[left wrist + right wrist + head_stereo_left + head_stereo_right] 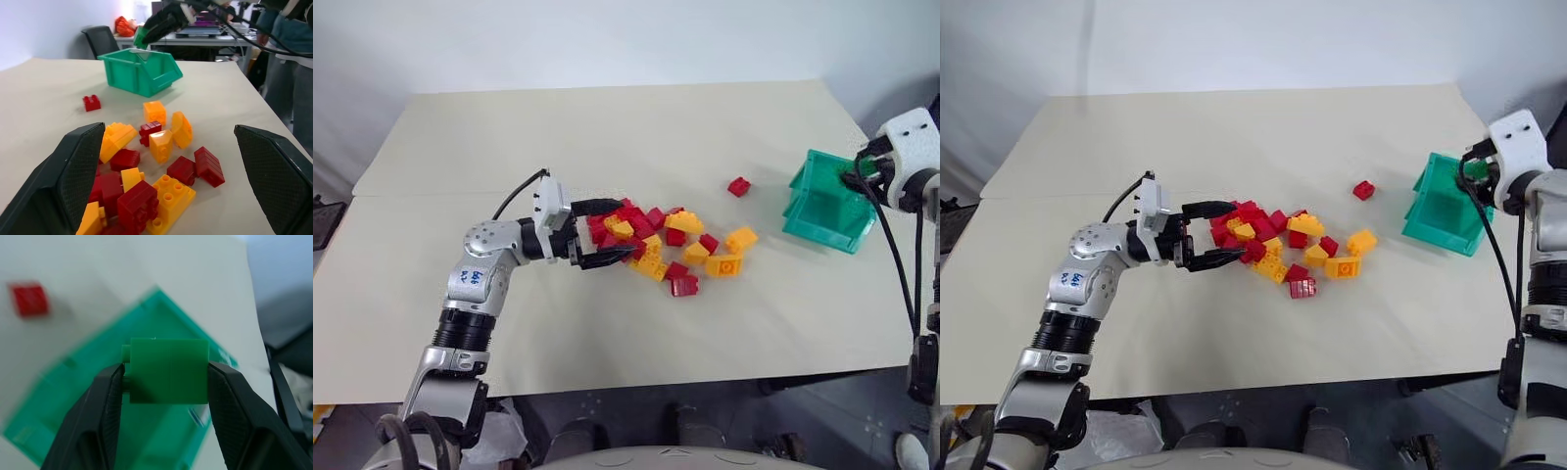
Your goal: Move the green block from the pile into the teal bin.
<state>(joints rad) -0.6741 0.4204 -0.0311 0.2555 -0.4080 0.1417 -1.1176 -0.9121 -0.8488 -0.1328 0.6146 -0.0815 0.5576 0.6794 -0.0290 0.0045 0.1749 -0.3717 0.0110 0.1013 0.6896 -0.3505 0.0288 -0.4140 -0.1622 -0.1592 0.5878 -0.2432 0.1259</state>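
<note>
Step in hand: carry and drop. The right gripper [166,382] has its two black fingers [100,406] clamped on opposite faces of the green block [168,369], with the teal bin [73,416] lying directly beneath.

Green block: off the table, pinched in the right gripper over the bin's open top; in the left wrist view it shows as a green corner above the bin's far rim.

Teal bin: standing at the right edge of the table [607,127], well apart from the pile [671,245], its slanted open side facing the table's front edge.

Stray brick: one lone red brick [738,186] sits between pile and bin, touching neither.

Left gripper: the left gripper [599,233] hovers at the left end of the pile, fingers spread wide around nothing, red and yellow-orange bricks just ahead of them.

Next move: judged from this moment, only the release remains. It calls for the block to be well inside the rim before the fingers part.

Risk: a drop too near the slanted lip could bounce the brick out onto the table.
</note>
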